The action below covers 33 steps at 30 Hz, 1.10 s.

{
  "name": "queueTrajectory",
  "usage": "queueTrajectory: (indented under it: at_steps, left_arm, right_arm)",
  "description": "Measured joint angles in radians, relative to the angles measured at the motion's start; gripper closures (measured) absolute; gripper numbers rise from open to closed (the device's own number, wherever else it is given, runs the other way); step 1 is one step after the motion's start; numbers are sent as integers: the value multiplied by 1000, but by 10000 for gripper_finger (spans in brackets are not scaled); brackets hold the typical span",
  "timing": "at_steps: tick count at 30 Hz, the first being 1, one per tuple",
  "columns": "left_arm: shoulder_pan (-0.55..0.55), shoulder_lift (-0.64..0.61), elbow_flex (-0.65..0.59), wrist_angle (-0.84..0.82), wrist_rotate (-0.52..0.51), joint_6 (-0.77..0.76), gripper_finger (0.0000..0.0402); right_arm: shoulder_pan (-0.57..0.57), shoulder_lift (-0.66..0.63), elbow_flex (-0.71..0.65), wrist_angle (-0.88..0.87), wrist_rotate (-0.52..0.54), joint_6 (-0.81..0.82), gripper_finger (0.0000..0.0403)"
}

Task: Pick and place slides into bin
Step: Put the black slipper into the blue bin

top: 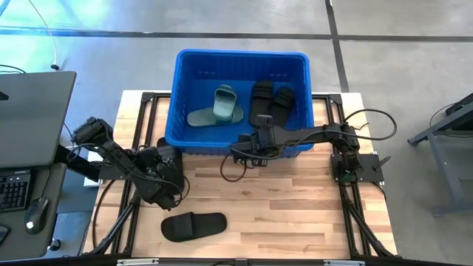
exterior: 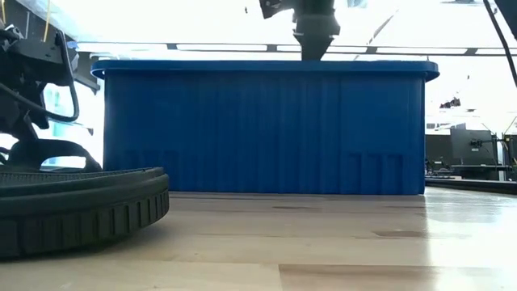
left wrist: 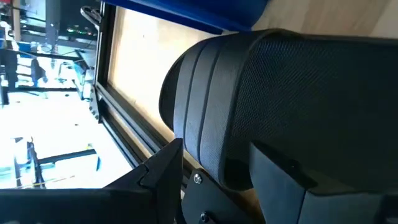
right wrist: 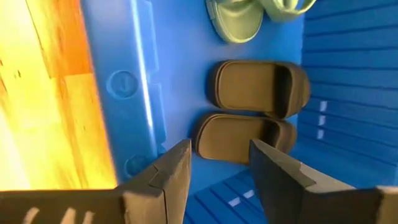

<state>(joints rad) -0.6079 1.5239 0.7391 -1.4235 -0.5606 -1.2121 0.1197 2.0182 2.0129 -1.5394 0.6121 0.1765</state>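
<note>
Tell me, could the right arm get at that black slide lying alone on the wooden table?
Probably yes. The right gripper hangs open and empty over the blue bin's near rim. The lone black slide lies on bare wood with nothing between. The left gripper, part open over another black slide, sits closer.

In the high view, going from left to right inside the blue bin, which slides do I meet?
Inside the bin: flat green slide → second green slide leaning over it → black slide → black slide.

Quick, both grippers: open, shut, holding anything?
Left gripper: part open, empty, over a black slide, by the bin.
Right gripper: open, empty, over the bin's near rim.
</note>
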Motion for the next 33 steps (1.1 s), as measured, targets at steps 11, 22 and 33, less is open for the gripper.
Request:
queueTrajectory:
  at_steps: [11,22,33]
  left_arm:
    - [0,0,0,1,1,1,375]
    - [-1,0,149,33,117,71,400]
    - [-2,0,201,353,241,481,327]
  right_arm:
    - [45,0,0,-13,76,-20,247]
    - [45,0,1,-32,108,-18,247]
    - [47,0,1,-32,86,2,247]
